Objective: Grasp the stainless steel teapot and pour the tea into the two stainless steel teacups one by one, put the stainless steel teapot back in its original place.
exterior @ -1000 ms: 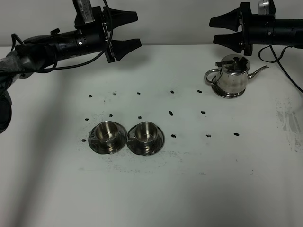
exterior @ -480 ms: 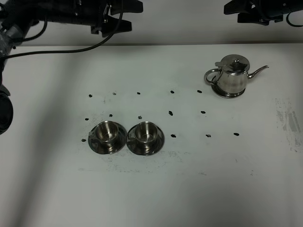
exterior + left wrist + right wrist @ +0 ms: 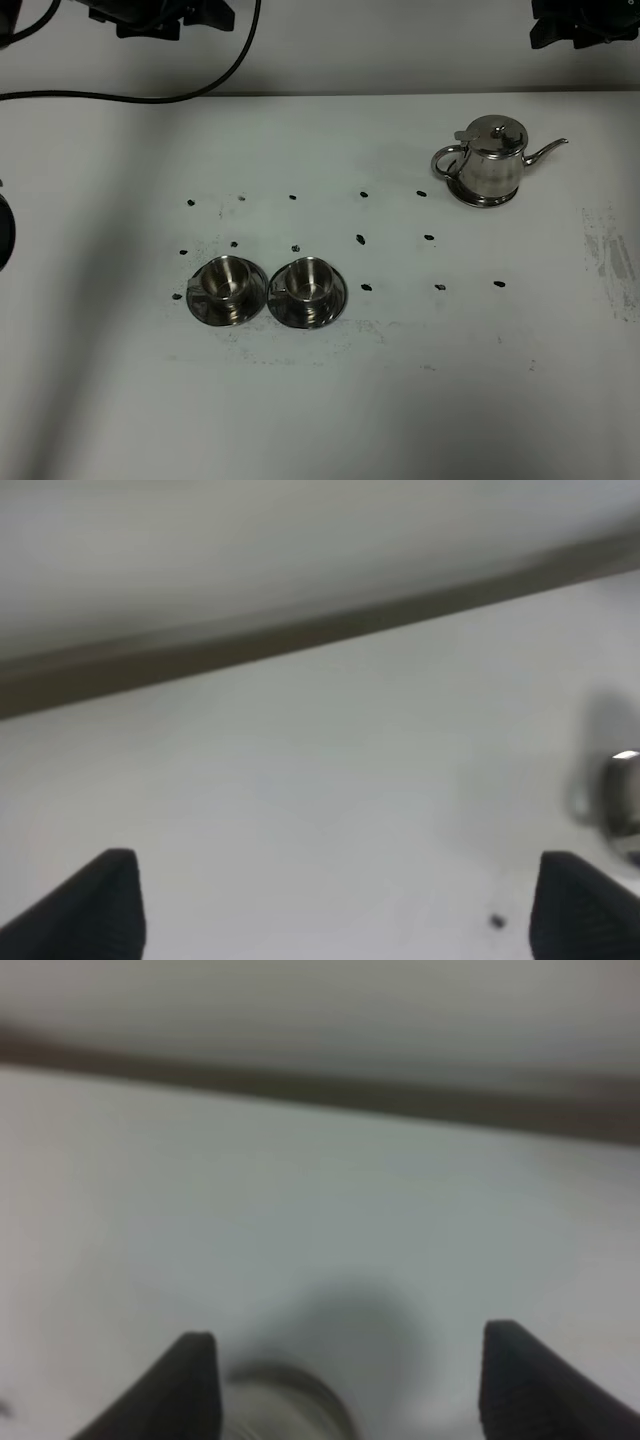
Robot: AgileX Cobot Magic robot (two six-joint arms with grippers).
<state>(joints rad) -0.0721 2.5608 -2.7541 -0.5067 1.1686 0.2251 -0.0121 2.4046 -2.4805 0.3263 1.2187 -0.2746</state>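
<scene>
I work over a flat white counter [image 3: 120,400], dotted with rows of small black marks [image 3: 363,239], with a grey scuffed patch [image 3: 605,255] near its right edge. Behind it stands a plain pale grey wall [image 3: 380,40], softly and evenly lit.

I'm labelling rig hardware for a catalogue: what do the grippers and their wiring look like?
Both the left gripper and the right gripper are matte black, with wedge-shaped jaws tapering to blunt tips. A thin black cable trails loose on the left side. No markings are visible.
</scene>
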